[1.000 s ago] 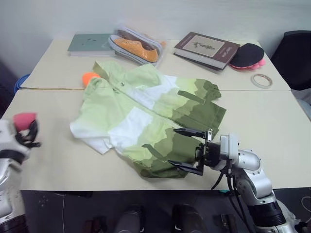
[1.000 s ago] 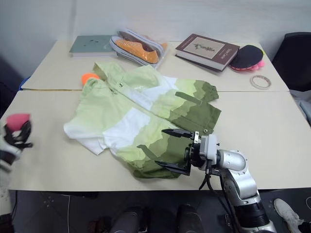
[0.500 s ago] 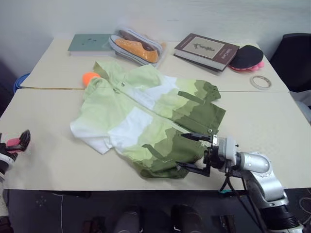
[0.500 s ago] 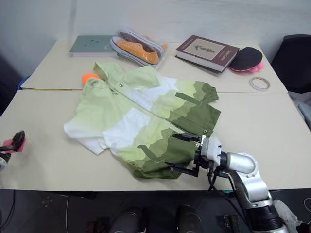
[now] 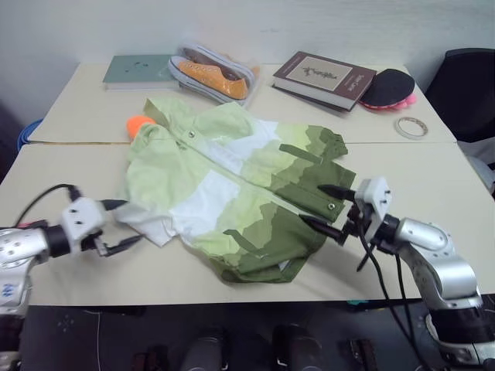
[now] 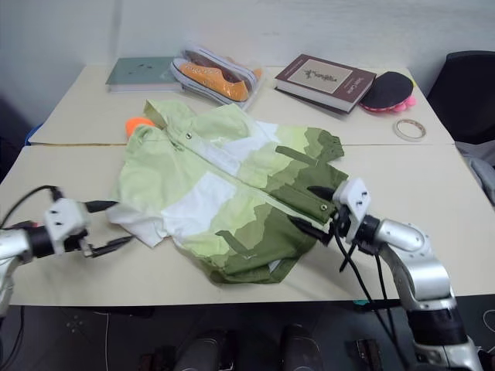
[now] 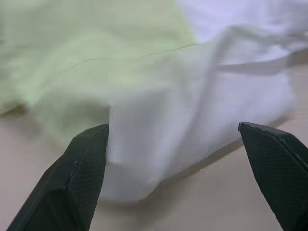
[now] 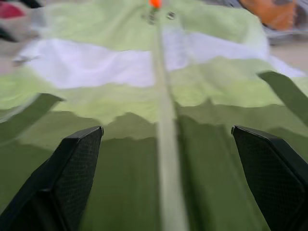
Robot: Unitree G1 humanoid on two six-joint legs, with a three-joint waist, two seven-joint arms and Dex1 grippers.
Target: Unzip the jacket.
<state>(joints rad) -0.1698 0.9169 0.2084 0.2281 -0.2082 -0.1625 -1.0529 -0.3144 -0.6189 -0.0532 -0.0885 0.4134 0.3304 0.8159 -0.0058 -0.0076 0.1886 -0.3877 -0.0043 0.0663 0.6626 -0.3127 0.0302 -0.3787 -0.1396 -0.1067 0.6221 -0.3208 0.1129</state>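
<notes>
Lying flat across the middle of the table (image 5: 433,174), the jacket (image 5: 232,182) was spread with its hood towards the far left and its olive hem towards the near right, so that the closed front placket ran as one long diagonal between them. That line was seen end-on in the right wrist view — a pale strip leading straight away from between the fingers towards the snaps near the collar. The right gripper (image 5: 329,207) was held just at the hem end of that strip, fingers spread wide with nothing between them, pointed up along it. The left gripper (image 5: 124,224), its fingers likewise parted and empty, was poised beside the white sleeve edge at the jacket's near-left side, off the placket's line. The right arm was judged the better placed for the closure — the left for pinning the cloth.
</notes>
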